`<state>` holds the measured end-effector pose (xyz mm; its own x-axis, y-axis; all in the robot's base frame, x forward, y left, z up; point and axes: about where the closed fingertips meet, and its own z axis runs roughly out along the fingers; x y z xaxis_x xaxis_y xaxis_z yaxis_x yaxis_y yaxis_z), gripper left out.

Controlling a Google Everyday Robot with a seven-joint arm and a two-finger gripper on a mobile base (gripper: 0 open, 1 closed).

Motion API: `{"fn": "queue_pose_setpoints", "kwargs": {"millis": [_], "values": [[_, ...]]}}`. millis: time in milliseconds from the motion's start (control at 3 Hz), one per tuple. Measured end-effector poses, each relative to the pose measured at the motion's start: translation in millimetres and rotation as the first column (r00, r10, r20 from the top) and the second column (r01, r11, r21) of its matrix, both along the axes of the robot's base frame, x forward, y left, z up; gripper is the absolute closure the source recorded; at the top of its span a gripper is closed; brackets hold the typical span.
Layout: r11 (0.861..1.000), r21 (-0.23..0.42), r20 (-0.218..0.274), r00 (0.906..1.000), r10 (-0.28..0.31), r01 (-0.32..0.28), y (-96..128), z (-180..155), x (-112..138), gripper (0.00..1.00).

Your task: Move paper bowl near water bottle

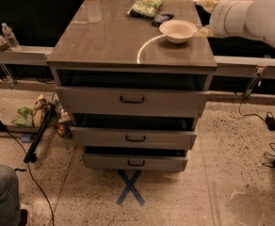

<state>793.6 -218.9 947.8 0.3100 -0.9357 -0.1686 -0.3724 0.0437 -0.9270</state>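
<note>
gripper [206,23] hangs at the right rear corner of the cabinet [109,44], at the end of the thick white arm [255,15] that reaches in from the right edge of the camera view. its tan tip sits just beside the right rim of the paper bowl [178,30] - whether it touches the rim i cannot tell, and whether the gripper is released or clenched i cannot tell either.

the paper bowl stands upright on the cabinet top, toward the right and a little back from the front edge. the water bottle [92,4] stands upright at the back left of the same top, well apart from the bowl. between them, nearer the bowl, a green snack bag [147,6] lies flat at the back, with a small dark flat object [162,19] just beside it (too small to tell what it is). a pale arc [144,51] curves across the surface in front of the bowl.

below the top, three drawers [133,100] each stand slightly pulled out. a small bottle [9,36] with a white cap stands on the ledge [27,54] to the left. on the speckled floor [231,154] - a blue tape cross [130,194] in front of the cabinet, cables [269,121] at the right, and a knee in jeans [1,192] at the lower left corner.
</note>
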Motion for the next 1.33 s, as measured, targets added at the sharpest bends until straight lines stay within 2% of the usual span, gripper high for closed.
{"fn": "queue_pose_setpoints", "kwargs": {"millis": [333, 667, 1333], "values": [[1.000, -0.007, -0.023, 0.9997, -0.001, 0.001, 4.7, -17.3, 9.2, 0.57], [1.000, -0.022, -0.051, 0.9987, 0.001, -0.003, 10.6, -34.6, 18.9, 0.59], [0.999, -0.052, -0.101, 0.9949, -0.007, 0.001, 12.2, -61.6, 27.8, 0.44]]}}
